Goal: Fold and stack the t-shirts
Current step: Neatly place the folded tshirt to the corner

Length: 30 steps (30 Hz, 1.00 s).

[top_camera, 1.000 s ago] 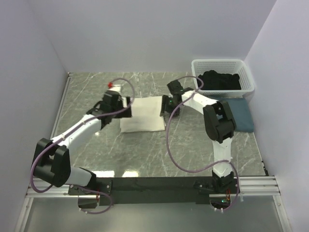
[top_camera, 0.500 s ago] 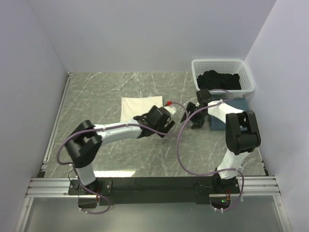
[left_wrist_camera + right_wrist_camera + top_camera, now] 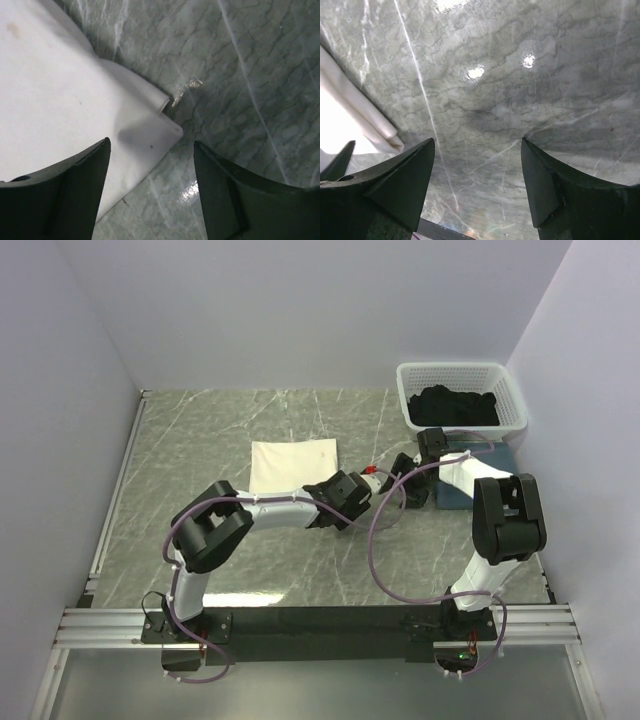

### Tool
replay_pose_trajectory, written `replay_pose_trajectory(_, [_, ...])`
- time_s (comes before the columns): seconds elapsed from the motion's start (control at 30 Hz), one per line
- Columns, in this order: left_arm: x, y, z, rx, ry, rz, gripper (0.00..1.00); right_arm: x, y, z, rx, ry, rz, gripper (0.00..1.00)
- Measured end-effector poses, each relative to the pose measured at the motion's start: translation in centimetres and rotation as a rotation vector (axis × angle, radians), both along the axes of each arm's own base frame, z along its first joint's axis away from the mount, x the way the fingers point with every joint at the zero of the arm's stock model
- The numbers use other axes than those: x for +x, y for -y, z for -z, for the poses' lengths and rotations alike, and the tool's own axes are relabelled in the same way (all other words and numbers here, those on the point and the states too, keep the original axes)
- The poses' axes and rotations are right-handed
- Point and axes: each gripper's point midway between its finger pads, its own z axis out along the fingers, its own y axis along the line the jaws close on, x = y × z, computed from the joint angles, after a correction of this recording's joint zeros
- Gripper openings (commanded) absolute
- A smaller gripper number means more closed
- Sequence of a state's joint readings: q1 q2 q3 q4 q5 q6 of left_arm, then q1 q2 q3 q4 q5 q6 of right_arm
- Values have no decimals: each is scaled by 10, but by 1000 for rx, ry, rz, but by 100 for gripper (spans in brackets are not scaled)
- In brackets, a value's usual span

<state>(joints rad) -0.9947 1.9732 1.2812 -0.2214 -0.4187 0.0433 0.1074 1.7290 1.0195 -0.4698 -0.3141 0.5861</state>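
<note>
folded white t-shirt [image 3: 293, 462] lies flat on the marble table [image 3: 200, 440], left of centre. left gripper [image 3: 151, 146] hovers over its near right corner, fingers spread, holding nothing. right gripper [image 3: 477, 142] hangs spread over bare marble, just left of the folded blue shirt [image 3: 452, 496]. basket [image 3: 512, 400] of dark clothes sits far right.

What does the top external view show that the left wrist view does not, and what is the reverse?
Only the top external view shows the white basket holding dark clothes, the folded blue shirt beside it, and both arms. Only the left wrist view shows, close up, the open fingers of the left tool and the layered corner of the white t-shirt. Both views show that folded t-shirt lying flat on the marble table.
</note>
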Motion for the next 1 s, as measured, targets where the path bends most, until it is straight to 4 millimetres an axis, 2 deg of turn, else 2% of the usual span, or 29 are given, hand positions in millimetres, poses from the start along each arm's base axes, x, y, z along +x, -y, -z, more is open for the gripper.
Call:
replay_pose_trajectory(0.07, [2,3,0,-5,5,3,65,1,0,-1,8,2,0,76])
replay_pose_trajectory(0.13, [4,6,2,-9,9,6,54,1,-1,-1,16,4,-2,76])
replay_pose_trajectory(0.27, [8,10,6,-11,19,8,18,2,-6,-4,45,12,-12,76])
replay_pose_trajectory(0.37, [9,8,9,-2,23,4,1,9,-13,-9,90,44,-18,77])
replay_pose_trajectory(0.63, [10,2,4,-68,1,-32,1,30,-44,-9,258,101,-15,79])
replay_pose_trajectory(0.83, [14,-7,-11,-140,-16,-71,1,46,-82,-11,411,113,-30,79])
replay_pose_trajectory(1.0, [14,-8,-16,-173,-26,-84,1,64,-120,-13,505,112,-70,79])
